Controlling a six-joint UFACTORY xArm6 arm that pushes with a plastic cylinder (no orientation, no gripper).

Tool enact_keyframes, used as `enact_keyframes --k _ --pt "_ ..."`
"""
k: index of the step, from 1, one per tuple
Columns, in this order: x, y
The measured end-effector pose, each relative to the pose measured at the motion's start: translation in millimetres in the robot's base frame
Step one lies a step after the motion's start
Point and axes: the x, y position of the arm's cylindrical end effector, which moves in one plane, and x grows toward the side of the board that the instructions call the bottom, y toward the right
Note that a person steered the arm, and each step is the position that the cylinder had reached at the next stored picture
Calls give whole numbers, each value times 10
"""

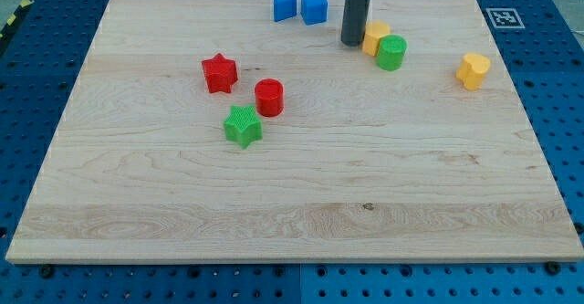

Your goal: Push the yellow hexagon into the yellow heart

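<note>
One rod: dark, upright, coming down from the view's top edge; it has no jaws and holds nothing.
My tip [352,42]: resting on the board [292,222] near its top edge, just to the view's left of the yellow hexagon, very close to it or touching; contact cannot be told.
Yellow hexagon [374,36]: just right of my tip, touching the green cylinder.
Green cylinder [391,53]: right of my tip and slightly below, pressed against the hexagon's lower right side.
Yellow heart [473,70]: well to the right of my tip, a little lower, apart from the hexagon.
Blue blocks: two, side by side with a small gap, up and left of my tip; one [314,7] nearer, one [285,5] further; shapes unclear.
Red cylinder [269,97]: down and left of my tip.
Red star [219,73]: further left.
Green star [243,126]: lowest, just below the red cylinder.
Containers: cannot see any; all blocks lie loose on the board.
</note>
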Motion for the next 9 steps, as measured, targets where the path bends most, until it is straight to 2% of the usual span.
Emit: enact_keyframes --k 5,9 --pt "-236 1155" --pt "-151 1264"
